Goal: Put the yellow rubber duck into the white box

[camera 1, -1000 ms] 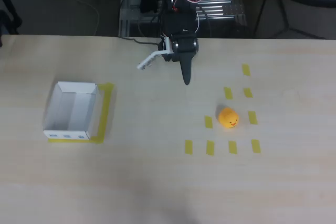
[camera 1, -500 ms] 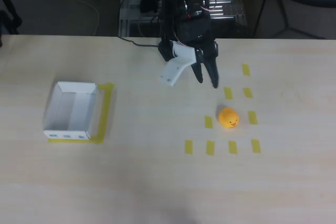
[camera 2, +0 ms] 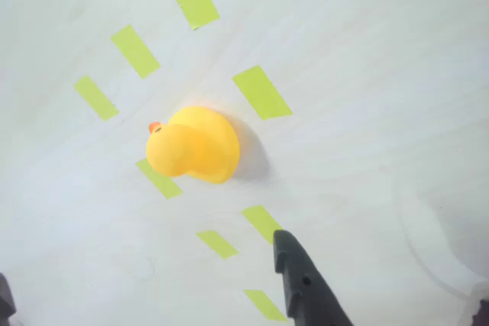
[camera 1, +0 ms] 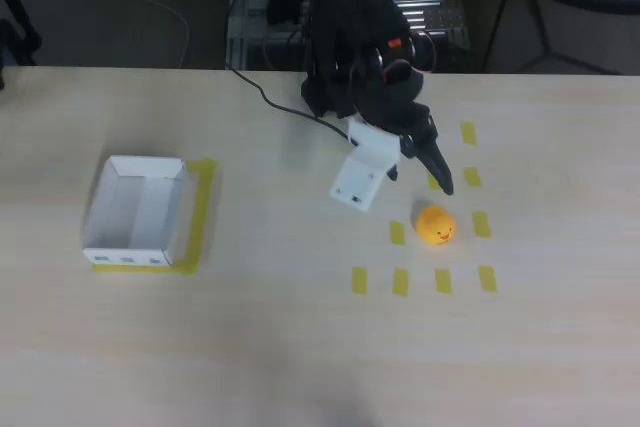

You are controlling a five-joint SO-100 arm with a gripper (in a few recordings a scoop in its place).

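Overhead view: yellow rubber duck (camera 1: 435, 225) sits on the pale wood-grain counter (camera 1: 300, 347), right of centre, inside a loose ring of short yellow tape strips (camera 1: 401, 281). One strip lies just left of it, another just right, a row of four below. Duck is free, nothing touching it.

The tool (camera 1: 402, 183) hangs over the counter up and left of the duck, fingers spread apart: black finger (camera 1: 360, 175) to the left, partly behind the white camera mount, black finger (camera 1: 437, 166) to the right, its tip just above the duck's top edge in the picture. Nothing between them.

White box (camera 1: 137, 214) stands at the left of the counter, well apart from duck and tool, open side up, interior bare, blue marks along its lower outer wall. A yellow tape frame (camera 1: 203, 209) shows along its right and lower edges.

Wrist view: duck (camera 2: 194, 145) upright on the counter, small orange beak at its upper left; black fingertip (camera 2: 299, 276) lower right of it, not touching
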